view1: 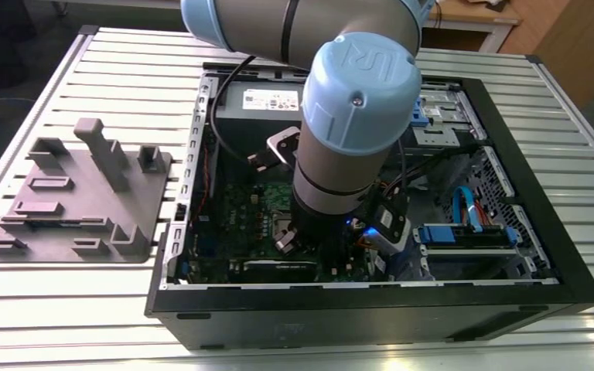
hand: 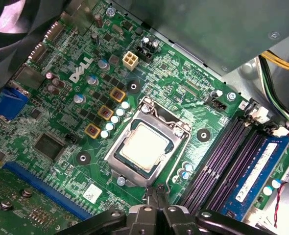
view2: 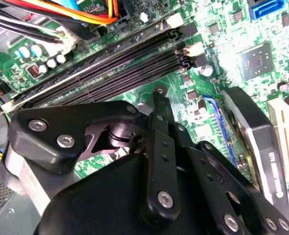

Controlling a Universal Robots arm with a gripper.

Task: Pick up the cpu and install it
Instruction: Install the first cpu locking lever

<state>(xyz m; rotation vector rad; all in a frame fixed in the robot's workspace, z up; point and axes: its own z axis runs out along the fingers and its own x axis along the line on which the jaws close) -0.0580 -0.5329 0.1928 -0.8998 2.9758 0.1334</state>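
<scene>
The cpu (hand: 143, 144), a small square chip with a pale silver top, lies flat in the metal-framed socket (hand: 181, 128) on the green motherboard (hand: 61, 191) in the first wrist view. My gripper (hand: 156, 192) hovers just beside the socket's near corner, its two black fingers pressed together with nothing between them. In the second wrist view the black linkage and a finger (view2: 159, 127) point down at the board next to the memory slots (view2: 120, 63). In the exterior view my arm (view1: 343, 154) reaches down into the open computer case (view1: 544, 232).
A grey plastic fixture (view1: 80, 193) with upright posts sits on the slatted table at the exterior view's left. Inside the case are a power supply (view1: 261, 100), coloured cables (view2: 85, 14), a memory stick (hand: 259, 166) and blue drive brackets (view1: 462, 232).
</scene>
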